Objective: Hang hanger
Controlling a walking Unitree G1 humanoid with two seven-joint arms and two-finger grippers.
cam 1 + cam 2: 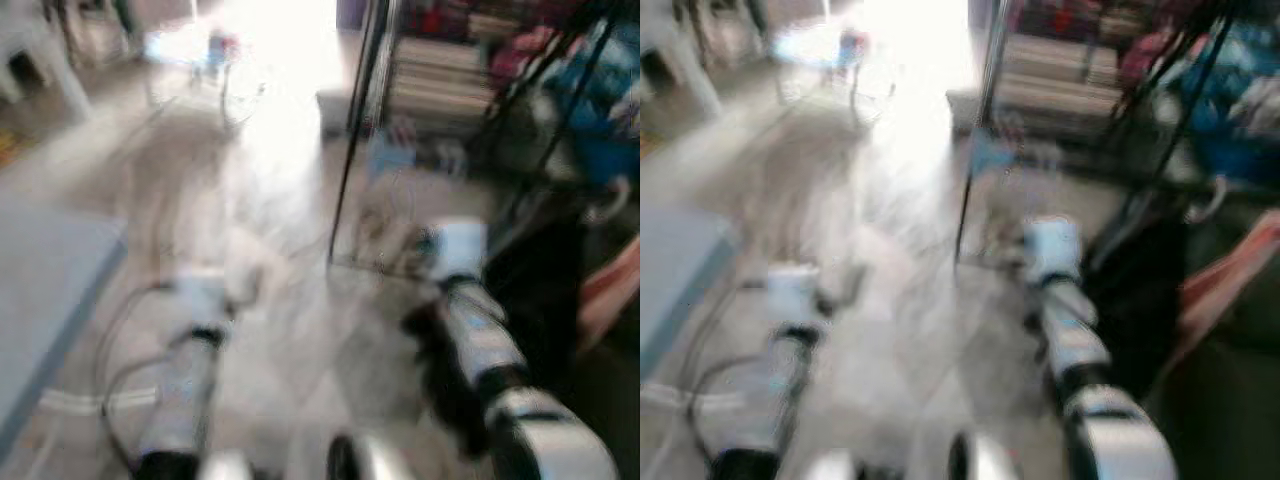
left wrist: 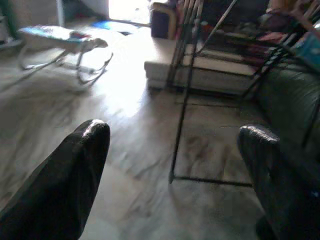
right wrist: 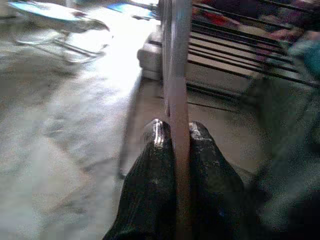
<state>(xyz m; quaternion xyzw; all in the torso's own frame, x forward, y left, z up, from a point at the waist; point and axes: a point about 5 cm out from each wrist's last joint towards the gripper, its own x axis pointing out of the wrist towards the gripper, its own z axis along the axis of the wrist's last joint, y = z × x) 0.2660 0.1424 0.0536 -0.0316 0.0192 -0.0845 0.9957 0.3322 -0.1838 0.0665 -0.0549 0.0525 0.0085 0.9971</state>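
Observation:
In the right wrist view my right gripper [image 3: 175, 131] is shut on a thin pale hanger [image 3: 176, 65], whose bar runs straight out from between the two black fingers. Beyond it stands a black metal clothes rack [image 2: 187, 90] with clothes and folded items on it [image 1: 560, 90]. The left gripper [image 2: 174, 136] is open with nothing between its fingers [image 2: 90, 145], held above the floor short of the rack's base. The head views are blurred; they show the silver left arm [image 1: 185, 390] low and the right arm [image 1: 480, 350] reaching toward the rack.
A dark sofa [image 2: 290, 95] is at the right beside the rack. A baby rocker [image 2: 65, 37] stands far left on the pale floor. A low white platform [image 2: 200, 70] lies behind the rack. A blue-grey table [image 1: 50, 290] is at my left.

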